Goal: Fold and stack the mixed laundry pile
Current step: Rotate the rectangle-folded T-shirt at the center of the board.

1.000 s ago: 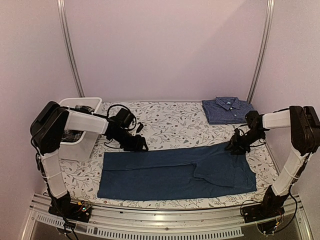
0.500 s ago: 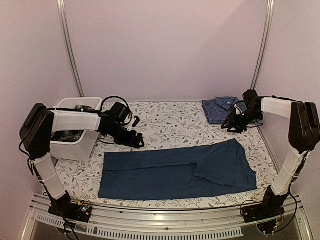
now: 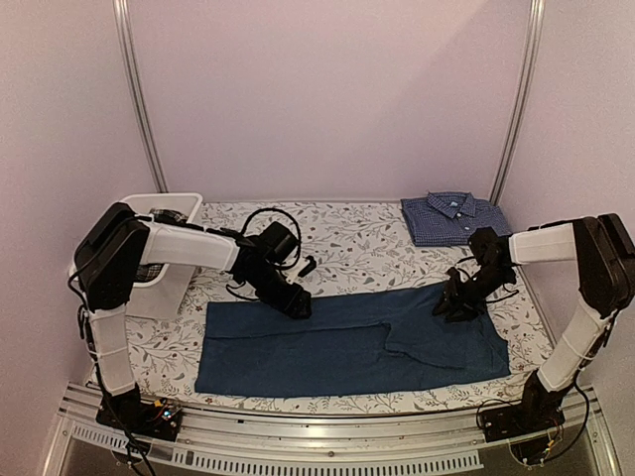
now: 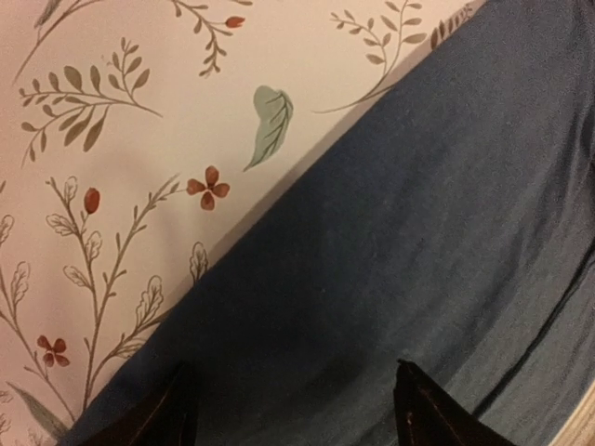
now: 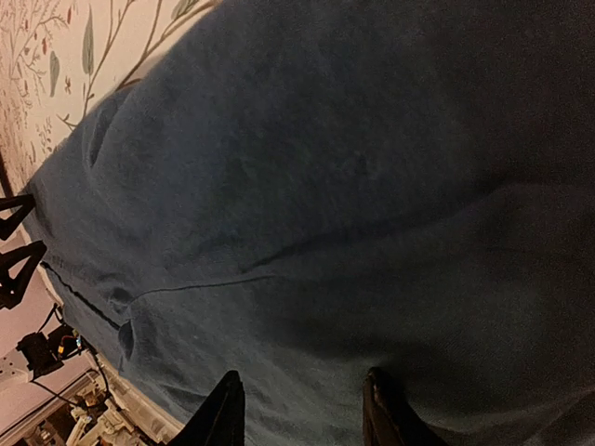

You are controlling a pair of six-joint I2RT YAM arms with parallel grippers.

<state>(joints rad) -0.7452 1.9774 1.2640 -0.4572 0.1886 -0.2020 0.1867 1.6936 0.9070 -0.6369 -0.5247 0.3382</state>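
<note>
A: Why does the dark blue T-shirt (image 3: 337, 347) lie flat across the near middle of the desk (image 3: 347, 248)?

B: Partway through folding, I judge. The left jaws hang over its far edge at 10 o'clock, parted wide, gripping nothing; the right jaws sit at its 2 o'clock corner, half parted, empty too.

A: And the check shirt (image 3: 451, 218)?

B: Folded at the desk's 1 o'clock corner, likely to start the stack.

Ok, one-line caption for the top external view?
Left gripper and right gripper open over the partly folded dark blue T-shirt; folded check shirt behind.
</note>
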